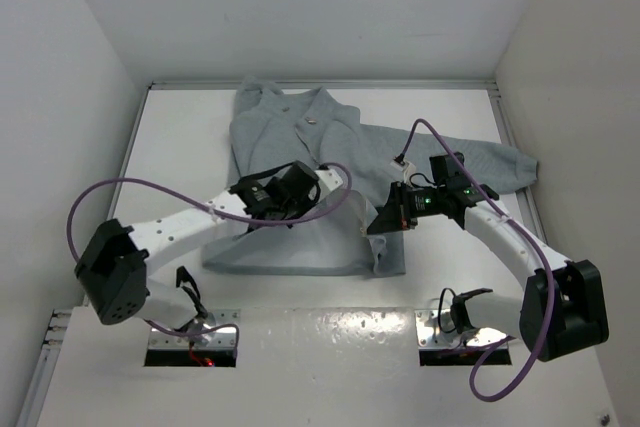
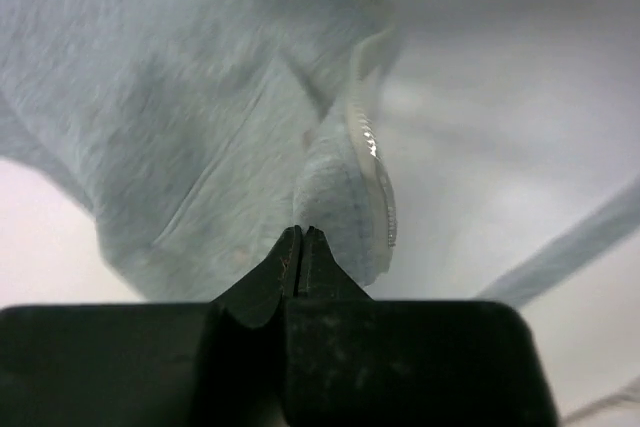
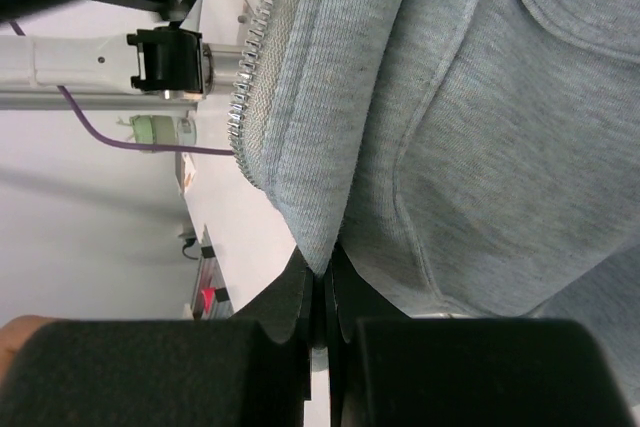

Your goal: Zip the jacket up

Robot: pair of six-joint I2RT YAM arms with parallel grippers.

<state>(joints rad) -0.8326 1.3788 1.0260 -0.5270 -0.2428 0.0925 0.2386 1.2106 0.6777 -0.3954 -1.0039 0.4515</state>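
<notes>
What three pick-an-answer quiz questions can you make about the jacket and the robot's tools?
1. Where does the jacket lie? A. on the white table B. on a hanger C. in a box
2. What colour is it? A. red B. black C. light grey
3. How is the right tool? A. wide open B. shut on the jacket's edge C. holding a cup
Answers: 1 A, it is spread on the table; 2 C, every view shows grey fabric; 3 B, it pinches the fabric's edge.

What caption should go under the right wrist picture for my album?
Right hand pinching the grey jacket hem beside its zipper teeth.
</notes>
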